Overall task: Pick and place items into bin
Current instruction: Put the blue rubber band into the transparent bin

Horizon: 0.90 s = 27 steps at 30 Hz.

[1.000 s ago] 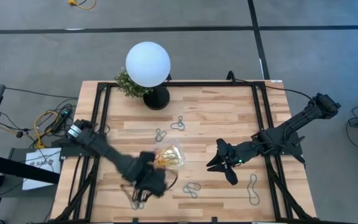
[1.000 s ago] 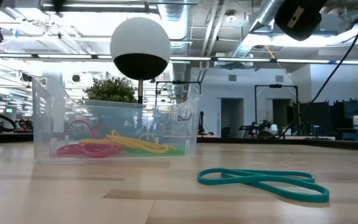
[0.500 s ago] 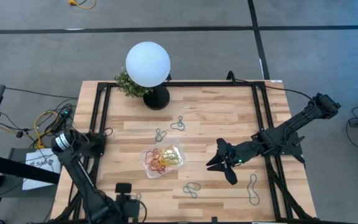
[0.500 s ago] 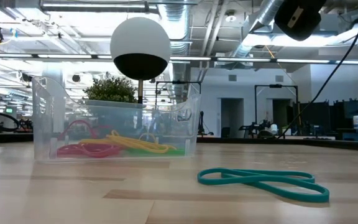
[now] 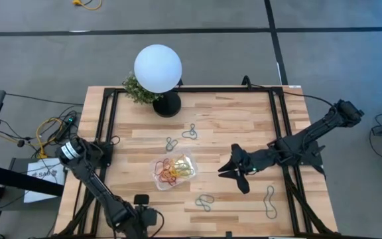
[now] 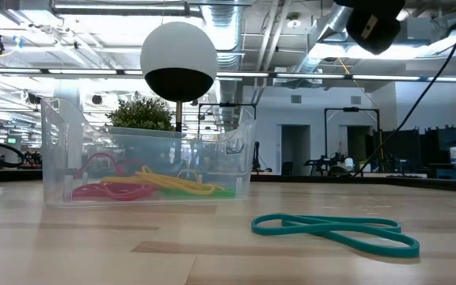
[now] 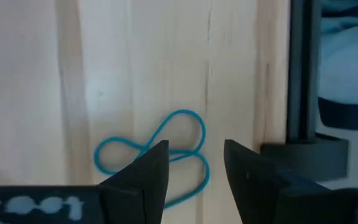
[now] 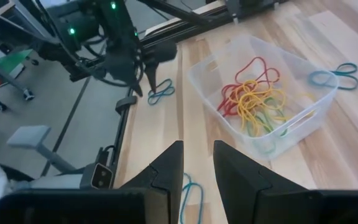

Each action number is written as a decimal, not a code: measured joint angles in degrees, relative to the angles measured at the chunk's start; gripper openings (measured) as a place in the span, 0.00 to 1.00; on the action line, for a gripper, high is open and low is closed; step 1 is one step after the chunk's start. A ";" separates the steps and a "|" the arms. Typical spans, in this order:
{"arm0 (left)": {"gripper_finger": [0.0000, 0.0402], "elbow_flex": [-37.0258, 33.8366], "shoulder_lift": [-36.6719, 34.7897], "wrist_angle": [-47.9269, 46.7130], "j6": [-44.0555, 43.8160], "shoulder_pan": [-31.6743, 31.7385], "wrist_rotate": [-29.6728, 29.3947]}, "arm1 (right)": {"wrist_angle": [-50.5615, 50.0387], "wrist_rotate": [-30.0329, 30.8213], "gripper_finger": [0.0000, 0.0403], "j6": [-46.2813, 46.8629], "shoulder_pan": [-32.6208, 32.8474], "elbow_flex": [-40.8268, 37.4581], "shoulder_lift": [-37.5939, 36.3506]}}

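The bin (image 5: 173,170) is holding several loops (image 8: 252,99) while others are lying outside; left gripper (image 7: 194,163) is hovering open over a blue loop (image 7: 157,155), right gripper (image 8: 196,163) is waiting part-open, empty.

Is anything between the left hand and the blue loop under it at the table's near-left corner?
Nothing visible. The left hand hangs open right over the blue loop, which lies on bare wood beside the black frame rail. Between that corner and the clear bin only bare table shows.
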 joint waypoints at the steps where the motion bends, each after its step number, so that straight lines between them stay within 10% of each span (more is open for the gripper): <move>1: 0.36 -1.04 0.00 1.80 -0.43 0.16 0.14 | 0.00 0.00 0.20 -0.01 -0.30 0.00 0.00; 18: 0.35 -8.21 -0.44 11.50 -3.14 0.26 0.30 | -0.56 -0.04 0.20 -0.05 -4.10 0.00 0.00; 27: 0.07 -8.33 -0.31 9.99 0.80 -0.26 0.01 | -1.80 -0.05 0.20 -0.03 -4.08 0.00 0.00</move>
